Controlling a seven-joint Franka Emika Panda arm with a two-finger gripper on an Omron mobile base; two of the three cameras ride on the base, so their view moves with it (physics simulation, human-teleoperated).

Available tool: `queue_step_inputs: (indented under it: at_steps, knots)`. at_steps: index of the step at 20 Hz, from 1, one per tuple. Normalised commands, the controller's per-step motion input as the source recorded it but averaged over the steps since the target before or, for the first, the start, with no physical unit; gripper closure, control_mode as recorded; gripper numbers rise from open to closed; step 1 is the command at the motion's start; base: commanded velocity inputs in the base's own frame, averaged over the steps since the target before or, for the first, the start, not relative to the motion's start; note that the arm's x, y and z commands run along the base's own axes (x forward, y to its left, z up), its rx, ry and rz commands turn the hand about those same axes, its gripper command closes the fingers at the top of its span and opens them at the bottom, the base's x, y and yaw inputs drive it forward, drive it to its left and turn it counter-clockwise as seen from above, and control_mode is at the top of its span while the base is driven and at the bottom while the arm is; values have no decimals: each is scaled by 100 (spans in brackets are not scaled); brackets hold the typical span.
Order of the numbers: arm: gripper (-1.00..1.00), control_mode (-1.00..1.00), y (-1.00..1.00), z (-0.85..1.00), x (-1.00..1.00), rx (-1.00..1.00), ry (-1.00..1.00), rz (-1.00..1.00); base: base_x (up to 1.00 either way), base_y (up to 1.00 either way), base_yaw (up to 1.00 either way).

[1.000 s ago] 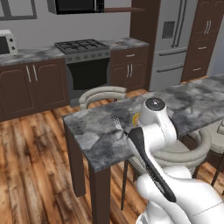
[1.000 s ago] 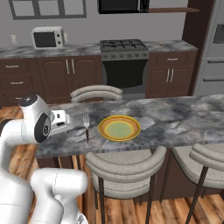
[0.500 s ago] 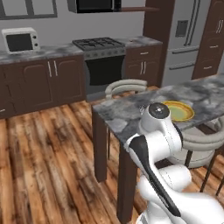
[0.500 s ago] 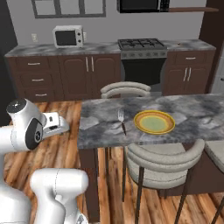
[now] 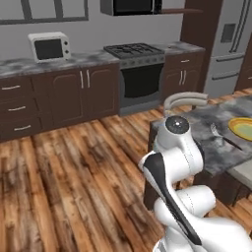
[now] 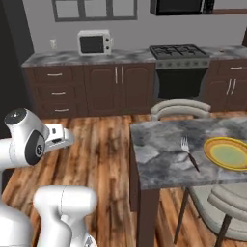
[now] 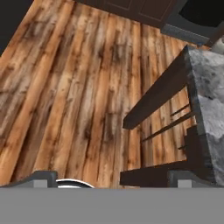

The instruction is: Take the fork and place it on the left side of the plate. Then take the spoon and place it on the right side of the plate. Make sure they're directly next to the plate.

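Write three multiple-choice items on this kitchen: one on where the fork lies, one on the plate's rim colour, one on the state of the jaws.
1. Where is the fork?
A. on the floor
B. on the island, left of the plate
C. on the plate

2. What colour is the plate's rim?
A. yellow-orange
B. blue
C. black

3. How do the jaws stand?
A. shut on the fork
B. shut on nothing
C. open, holding nothing

Answers: 1 B, the fork lies on the marble beside the plate. 2 A, the rim is yellow-orange around a pale green centre. 3 C, the gripper hangs open over the floor.
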Motion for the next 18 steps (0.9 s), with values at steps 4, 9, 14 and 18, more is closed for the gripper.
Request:
queue_step_inputs:
  at_steps: [4, 9, 14, 18]
  knots:
    - [-100, 100, 0, 0, 0, 0, 0, 0, 98, 83, -14]
    - [-100, 100, 0, 0, 0, 0, 0, 0, 86, 66, -31]
    - [-100, 100, 0, 0, 0, 0, 0, 0, 84, 64, -43]
    - [-100, 100, 0, 0, 0, 0, 0, 0, 86, 66, -44]
